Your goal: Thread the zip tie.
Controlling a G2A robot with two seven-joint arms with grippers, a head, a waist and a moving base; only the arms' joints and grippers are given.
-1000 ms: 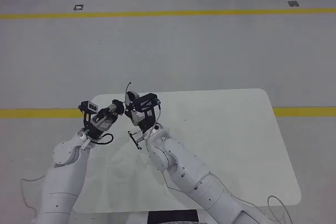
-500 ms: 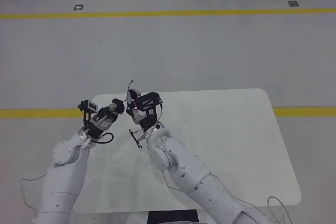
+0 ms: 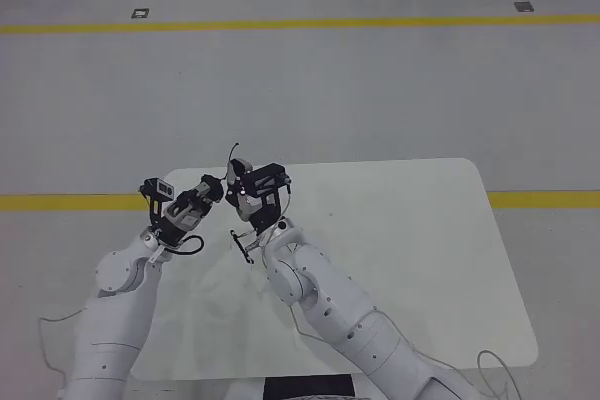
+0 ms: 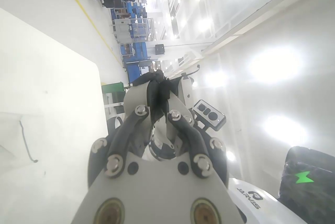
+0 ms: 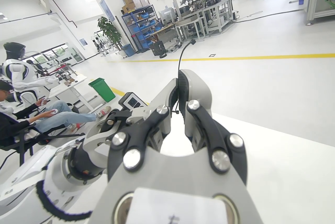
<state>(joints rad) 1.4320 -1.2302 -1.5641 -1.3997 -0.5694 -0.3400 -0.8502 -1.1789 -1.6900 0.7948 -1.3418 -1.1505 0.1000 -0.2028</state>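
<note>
Our right gripper [image 5: 178, 84], shifting slightly, is pinching the tie [image 5: 180, 59] over the desk's [image 3: 400, 260] far-left corner. Our left gripper [image 4: 157, 86] is staying closed.

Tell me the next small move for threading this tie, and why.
Likely open the left tool and ease it onto the free end of the tie, which sticks unlooped out of the shut right tool; the left tool sits shut beside it.
</note>
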